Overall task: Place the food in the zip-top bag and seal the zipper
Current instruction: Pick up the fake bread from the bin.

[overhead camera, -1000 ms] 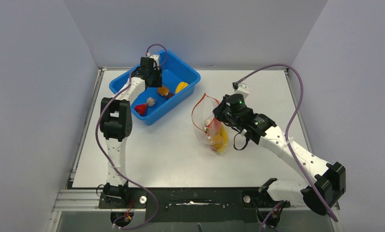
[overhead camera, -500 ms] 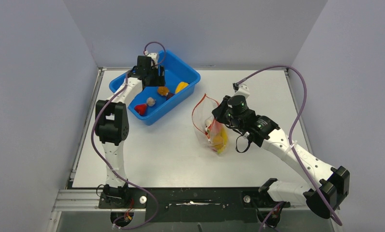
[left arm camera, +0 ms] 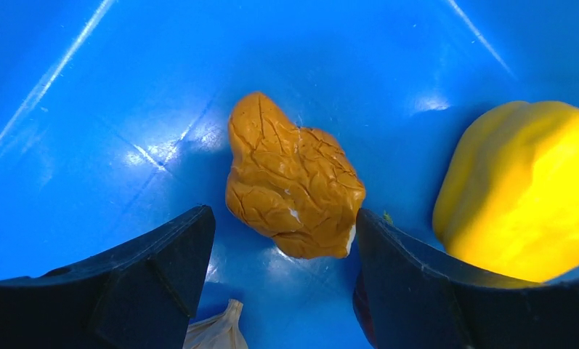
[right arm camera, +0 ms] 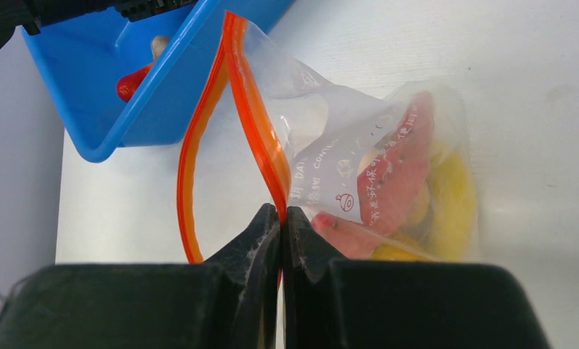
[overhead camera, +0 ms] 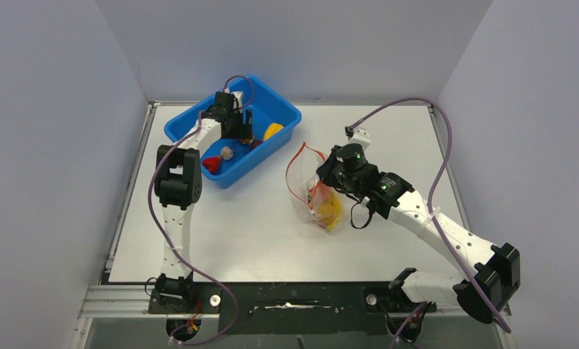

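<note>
The white surface (overhead camera: 257,225) carries everything. The left arm (overhead camera: 176,182) reaches to the far left and the right arm (overhead camera: 431,222) stretches in from the near right towards the middle.

The blue tub (overhead camera: 264,154) sits at the far left of the surface, turned at an angle. The zip-top bag (overhead camera: 304,185) lies to its right, near the middle and apart from the tub, with its mouth towards the far side and gaping open. Its clear film is crumpled and printed with small white text.

The left gripper (overhead camera: 247,132) hangs inside the tub with its jaws spread wide, holding nothing. In the left wrist view the left gripper (left arm camera: 284,218) has one finger on each side of the orange lump (left arm camera: 290,185), which lies on the tub floor. The right-hand finger stands just beside the lump.

The right gripper (overhead camera: 321,180) is pinched tight on the bag's mouth. The right wrist view shows its fingertips pressed together on the zipper (right arm camera: 253,109), whose red-orange strip loops upward and away from them.

A yellow lobed piece (left arm camera: 519,189) lies in the tub, just right of the orange lump. A red piece (overhead camera: 212,164) lies nearer the tub's near corner, with the garlic (overhead camera: 228,153) beside it.

Inside the bag are a pink-red slice (right arm camera: 402,167) and yellow pieces (right arm camera: 453,196), gathered at its closed end.
</note>
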Controlling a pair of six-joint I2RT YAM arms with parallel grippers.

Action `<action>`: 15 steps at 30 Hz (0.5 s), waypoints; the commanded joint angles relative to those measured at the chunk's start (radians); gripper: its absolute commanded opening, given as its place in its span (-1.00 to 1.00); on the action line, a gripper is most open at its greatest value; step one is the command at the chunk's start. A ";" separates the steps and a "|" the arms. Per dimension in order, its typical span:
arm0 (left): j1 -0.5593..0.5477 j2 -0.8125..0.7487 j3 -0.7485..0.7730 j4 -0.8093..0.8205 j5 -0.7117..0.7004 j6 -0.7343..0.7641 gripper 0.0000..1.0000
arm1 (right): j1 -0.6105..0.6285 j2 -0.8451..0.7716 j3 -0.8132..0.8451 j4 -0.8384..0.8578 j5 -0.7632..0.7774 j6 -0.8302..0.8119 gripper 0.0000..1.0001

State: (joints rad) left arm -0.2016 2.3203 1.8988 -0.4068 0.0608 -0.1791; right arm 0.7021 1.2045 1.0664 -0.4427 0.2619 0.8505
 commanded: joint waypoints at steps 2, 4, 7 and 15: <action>-0.002 0.027 0.031 0.043 0.021 0.010 0.42 | 0.005 0.022 0.057 0.033 0.022 -0.014 -0.99; -0.004 0.037 0.025 0.053 0.004 0.014 0.41 | 0.005 0.027 0.059 0.034 0.024 -0.019 -0.98; -0.005 0.050 0.036 0.051 -0.035 0.028 0.29 | 0.004 0.033 0.063 0.036 0.024 -0.024 -0.98; 0.008 0.051 0.070 0.050 -0.048 0.047 -0.12 | 0.002 0.034 0.065 0.033 0.030 -0.034 -0.98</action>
State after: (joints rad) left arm -0.2020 2.3634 1.9076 -0.3954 0.0181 -0.1505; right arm 0.7021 1.2400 1.0828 -0.4427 0.2623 0.8356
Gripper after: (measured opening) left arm 0.489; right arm 0.031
